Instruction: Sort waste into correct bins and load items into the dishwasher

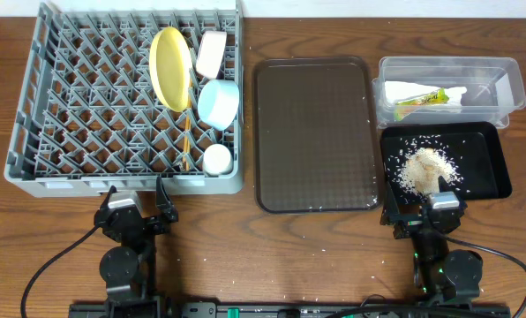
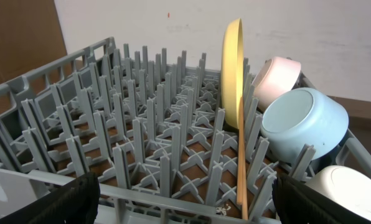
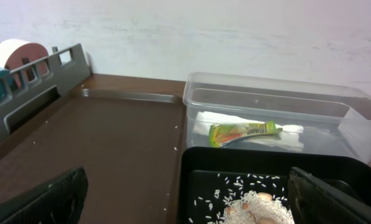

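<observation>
- The left gripper (image 1: 138,198) is held well above the table (image 1: 245,256), just in front of the near wall of the dish rack (image 1: 69,97); its fingers (image 2: 67,202) are spread wide and nothing is held.
- The right gripper (image 1: 424,212) is held at the near edge of the black tray (image 1: 494,168); it is likewise spread wide and empty.
- A few stray white grains are seen on the table near the right arm.
- In the near right corner of the rack, a small white cup (image 1: 217,159) is set on its side.
- The chopsticks (image 1: 186,141) are laid lengthwise among the pegs, just left of the cup.
- Behind the cup, the light-blue bowl (image 1: 218,102) is tipped on its edge, with its base turned toward the arm.
- The yellow plate (image 1: 171,67) is stood on edge between pegs, to the left of the blue bowl.
- At the far right of the rack, the white bowl (image 1: 211,53) is leaned beside the plate.
- The brown serving tray (image 1: 314,132) is placed between the rack and the two bins.
- A heap of rice crumbs (image 1: 422,168) is gathered in the left part of the black tray, with loose grains scattered around it.
- Beyond the black tray and touching it, the clear tub (image 1: 448,64) is found; the napkin (image 1: 404,90) is spread on its floor.
- The snack wrapper (image 1: 420,99) is laid on the napkin.
</observation>
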